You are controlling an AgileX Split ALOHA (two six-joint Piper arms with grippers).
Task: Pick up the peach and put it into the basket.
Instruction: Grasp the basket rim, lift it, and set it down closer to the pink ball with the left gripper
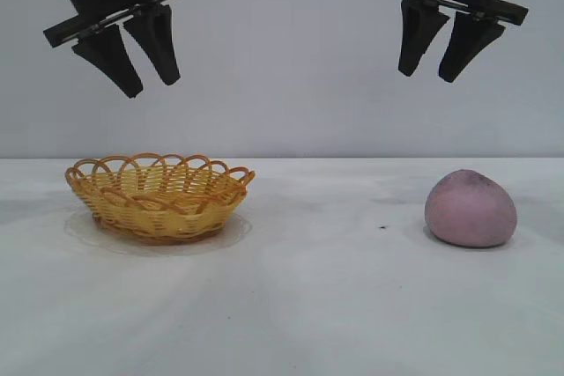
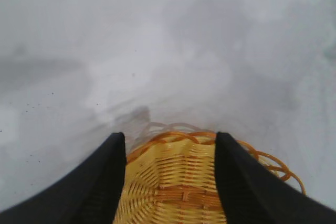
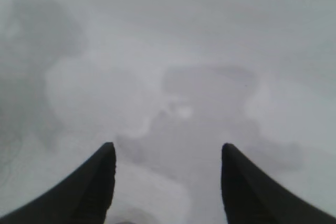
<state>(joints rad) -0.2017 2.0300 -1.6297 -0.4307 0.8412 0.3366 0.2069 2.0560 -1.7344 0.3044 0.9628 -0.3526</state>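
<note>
The peach (image 1: pixel 471 209), a dusty pink-mauve lump, sits on the white table at the right. The basket (image 1: pixel 159 195), yellow weave with an orange looped rim, stands at the left and is empty. My right gripper (image 1: pixel 429 74) hangs open and empty high above the table, up and a little left of the peach. My left gripper (image 1: pixel 150 88) hangs open and empty high above the basket. The left wrist view shows the basket (image 2: pixel 181 187) between the open fingers of that gripper (image 2: pixel 169 139). The right wrist view shows only bare table beyond the open right gripper (image 3: pixel 169 148); the peach is out of that view.
The white table (image 1: pixel 317 288) stretches between basket and peach. A small dark speck (image 1: pixel 382 227) lies left of the peach. A plain grey wall stands behind.
</note>
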